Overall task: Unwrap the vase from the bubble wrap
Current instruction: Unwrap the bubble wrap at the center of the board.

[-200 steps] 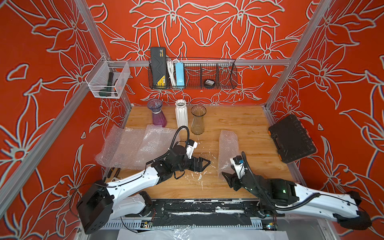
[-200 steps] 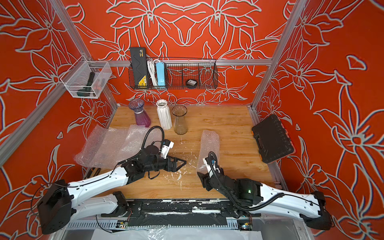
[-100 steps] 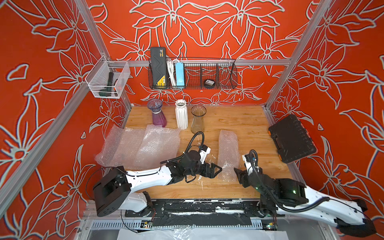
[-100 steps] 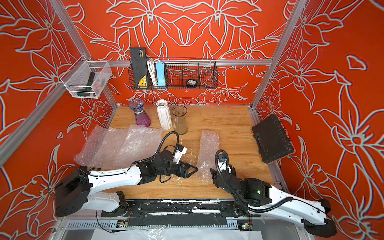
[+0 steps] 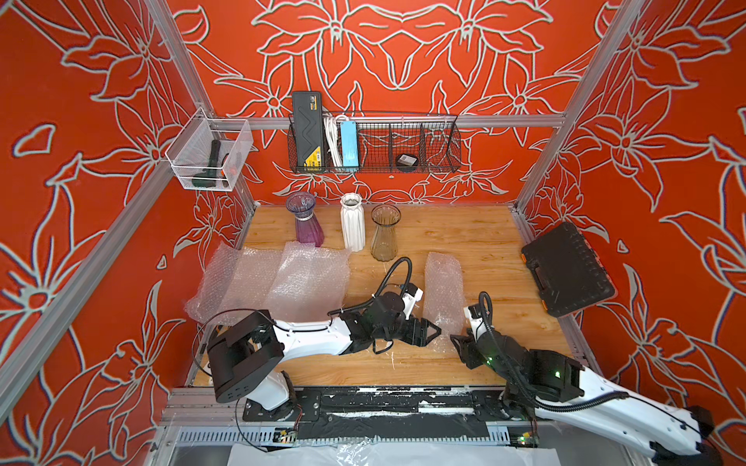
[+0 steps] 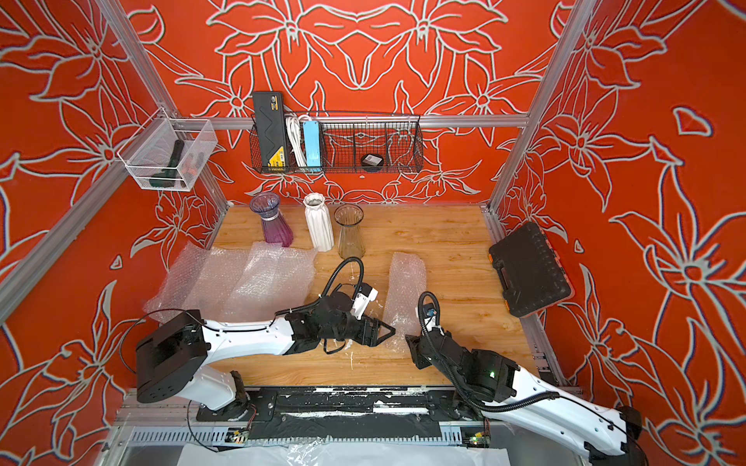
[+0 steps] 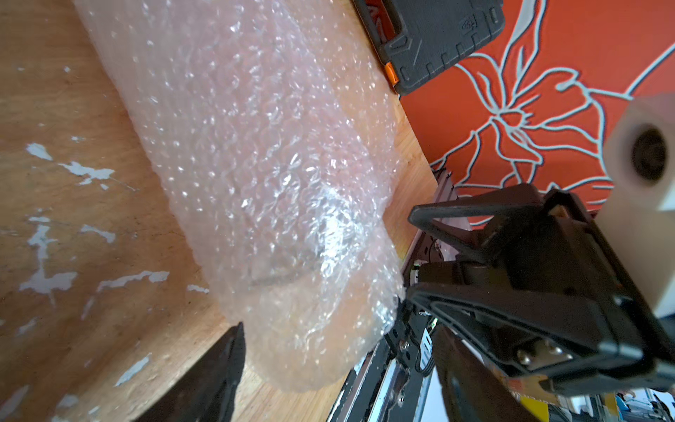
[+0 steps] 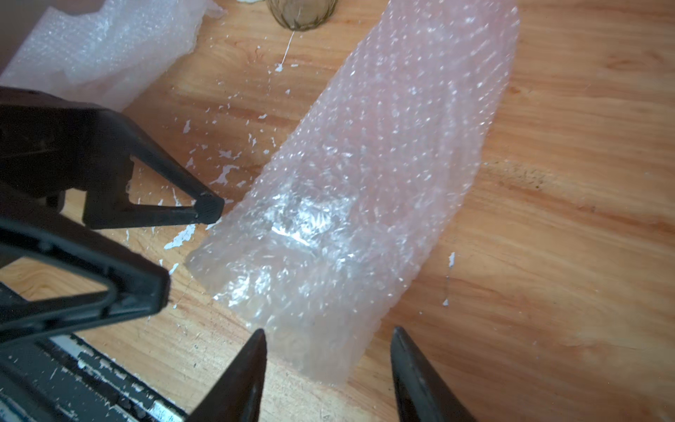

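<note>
Well, left gripper [image 5: 436, 333] and right gripper [image 8: 327, 334] gape beside crinkly tubular bubble wrap [image 5: 444, 286].

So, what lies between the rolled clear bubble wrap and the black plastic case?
Only bare wooden tabletop separates the roll from the case, in both top views.

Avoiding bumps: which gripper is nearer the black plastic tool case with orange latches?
Right. The right gripper is at the near end of the rolled bubble wrap, toward the case; the left gripper is at the roll's opposite side, farther off.
</note>
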Available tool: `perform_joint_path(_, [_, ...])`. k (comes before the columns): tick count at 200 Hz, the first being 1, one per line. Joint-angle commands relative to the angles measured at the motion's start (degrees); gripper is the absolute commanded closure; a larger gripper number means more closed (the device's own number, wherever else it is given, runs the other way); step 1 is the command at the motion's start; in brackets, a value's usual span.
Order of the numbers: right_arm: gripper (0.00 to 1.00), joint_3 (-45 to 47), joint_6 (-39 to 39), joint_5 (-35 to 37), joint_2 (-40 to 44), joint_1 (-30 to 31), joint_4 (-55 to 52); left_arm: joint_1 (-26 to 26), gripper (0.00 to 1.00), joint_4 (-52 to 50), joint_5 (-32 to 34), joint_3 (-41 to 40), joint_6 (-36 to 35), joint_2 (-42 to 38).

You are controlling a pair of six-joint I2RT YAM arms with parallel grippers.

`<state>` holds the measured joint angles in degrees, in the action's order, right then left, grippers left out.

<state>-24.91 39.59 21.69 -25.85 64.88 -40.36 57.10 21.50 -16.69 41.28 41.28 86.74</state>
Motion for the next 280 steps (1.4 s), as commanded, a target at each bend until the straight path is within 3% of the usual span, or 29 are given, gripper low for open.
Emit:
perform_joint_path(1, [0.44,0.78,0.86,-1.99,-1.09,-0.19,1.20,0.47,0.25,2.06,-0.60,0.93,0.21,1.38])
perform_joint_path(66, [0.46,2.79,2.26,-0.17,-0.30,-0.76,1.11,0.47,0.52,1.64,-1.02,2.20,-0.28,4.32])
perform_joint_path(171, [1.00,3.53,1.52,-0.09,-0.11,-1.71,3.21,0.49,0.93,0.27,-0.12,1.89,-1.78,3.67])
perform_joint_path(191, [1.00,4.41,2.78,1.25,3.18,-1.69,1.79,0.47,1.00,-0.94,1.04,1.68,-2.59,2.72])
perform_joint_path(229, [1.00,5.00,4.61,5.51,11.32,-1.69,-1.87,0.51,1.00,-4.57,6.43,0.19,-4.88,-1.39])
perform_joint_path(280, [1.00,4.17,6.07,6.95,10.73,-1.69,-3.59,0.47,1.00,-10.45,12.74,-3.01,-7.75,-8.66])
